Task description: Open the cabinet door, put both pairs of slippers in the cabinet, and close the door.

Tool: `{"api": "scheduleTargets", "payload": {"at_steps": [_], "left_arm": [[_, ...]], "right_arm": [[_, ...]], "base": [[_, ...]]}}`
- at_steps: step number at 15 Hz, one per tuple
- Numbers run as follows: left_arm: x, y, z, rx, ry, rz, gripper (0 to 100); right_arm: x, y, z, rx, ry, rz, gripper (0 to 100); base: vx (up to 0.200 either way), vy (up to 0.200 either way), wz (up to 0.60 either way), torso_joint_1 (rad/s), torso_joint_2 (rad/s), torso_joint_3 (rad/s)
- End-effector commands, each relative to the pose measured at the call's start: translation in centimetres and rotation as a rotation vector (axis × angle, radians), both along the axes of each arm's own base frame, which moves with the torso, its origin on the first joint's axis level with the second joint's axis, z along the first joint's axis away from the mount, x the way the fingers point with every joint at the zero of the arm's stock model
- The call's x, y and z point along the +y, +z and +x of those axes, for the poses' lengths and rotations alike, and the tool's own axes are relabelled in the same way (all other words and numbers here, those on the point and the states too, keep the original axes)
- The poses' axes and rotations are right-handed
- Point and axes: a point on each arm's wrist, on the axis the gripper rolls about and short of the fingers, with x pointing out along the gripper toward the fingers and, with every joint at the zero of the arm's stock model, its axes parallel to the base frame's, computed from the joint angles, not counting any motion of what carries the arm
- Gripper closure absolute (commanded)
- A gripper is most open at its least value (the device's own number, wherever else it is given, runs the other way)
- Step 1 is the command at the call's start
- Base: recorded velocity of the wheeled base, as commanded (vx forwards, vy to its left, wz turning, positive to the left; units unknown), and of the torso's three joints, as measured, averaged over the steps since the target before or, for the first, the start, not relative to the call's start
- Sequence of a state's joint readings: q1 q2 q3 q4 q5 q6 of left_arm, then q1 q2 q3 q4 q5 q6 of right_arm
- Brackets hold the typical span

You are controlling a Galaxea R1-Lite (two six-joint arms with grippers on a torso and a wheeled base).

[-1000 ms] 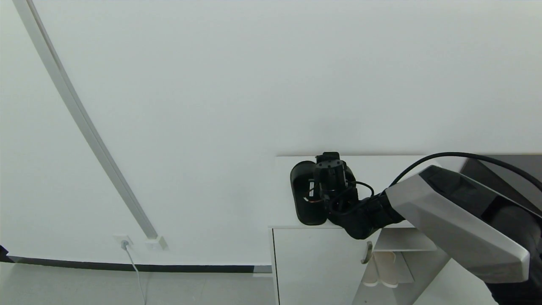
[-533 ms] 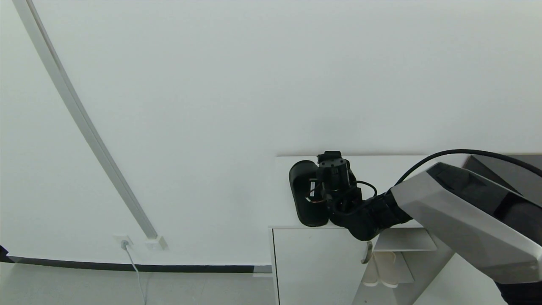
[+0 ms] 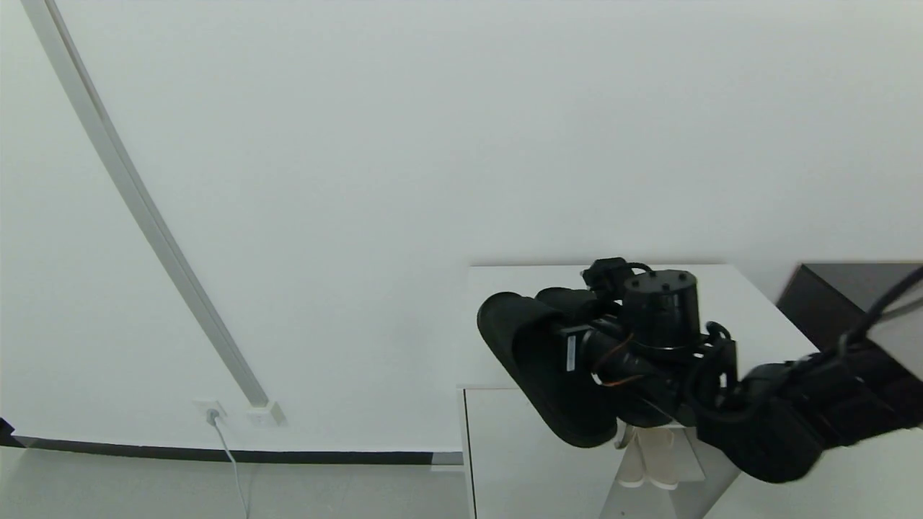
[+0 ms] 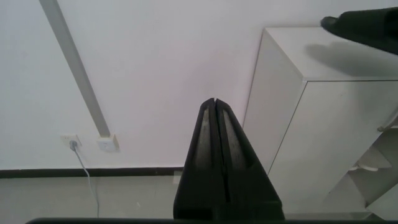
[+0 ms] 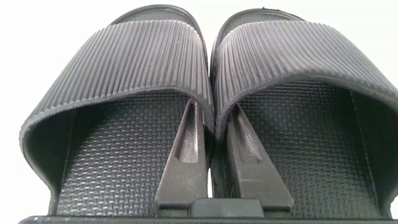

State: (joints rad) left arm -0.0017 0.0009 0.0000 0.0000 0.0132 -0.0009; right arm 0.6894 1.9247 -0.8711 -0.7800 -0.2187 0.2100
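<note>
A pair of black slippers [image 3: 548, 375] hangs tilted in the air in front of the white cabinet [image 3: 533, 454], just off its top's front edge. My right gripper [image 3: 577, 353] is shut on the black slippers [image 5: 143, 74], its fingers [image 5: 186, 155] clamping the two inner strap edges together. A pair of white slippers [image 3: 652, 461] rests on a lower shelf inside the cabinet, past the left door's handle [image 3: 624, 431]. My left gripper [image 4: 214, 106] is shut and empty, hanging left of the cabinet [image 4: 298, 130] at a distance.
The cabinet top [image 3: 735, 303] is bare. A dark piece of furniture [image 3: 844, 288] stands to its right. On the wall to the left are a slanted grey conduit [image 3: 144, 209] and a socket with a cable [image 3: 213, 417] near the floor.
My right arm has lifted the black slippers off the cabinet top, swung them up and toward me, and turned them so they hang tilted. The left arm has not visibly moved.
</note>
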Motion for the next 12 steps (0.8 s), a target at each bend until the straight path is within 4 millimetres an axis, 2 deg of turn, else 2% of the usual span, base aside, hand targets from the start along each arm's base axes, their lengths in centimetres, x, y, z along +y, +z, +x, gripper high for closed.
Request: {"api": "scheduleTargets", "payload": {"at_steps": [1,9,12], "left_arm": [[0.0,0.0,0.0,0.001,0.001,-0.001,100],[0.0,0.0,0.0,0.001,0.001,-0.001,100],[0.0,0.0,0.0,0.001,0.001,-0.002,100]], "right_arm": [[-2.6,3.3,-5.3,-0.038,0.108,0.053,100],[-1.7,2.7,-6.2,-0.021,0.148,0.037,100],[-1.6,2.5,-6.5,-0.022,0.158,0.022,100]], "base": [[0.0,0.0,0.0,0.0,0.0,0.0],[0.0,0.0,0.0,0.0,0.0,0.0],[-0.2,0.0,0.0,0.01,0.01,-0.001]]}}
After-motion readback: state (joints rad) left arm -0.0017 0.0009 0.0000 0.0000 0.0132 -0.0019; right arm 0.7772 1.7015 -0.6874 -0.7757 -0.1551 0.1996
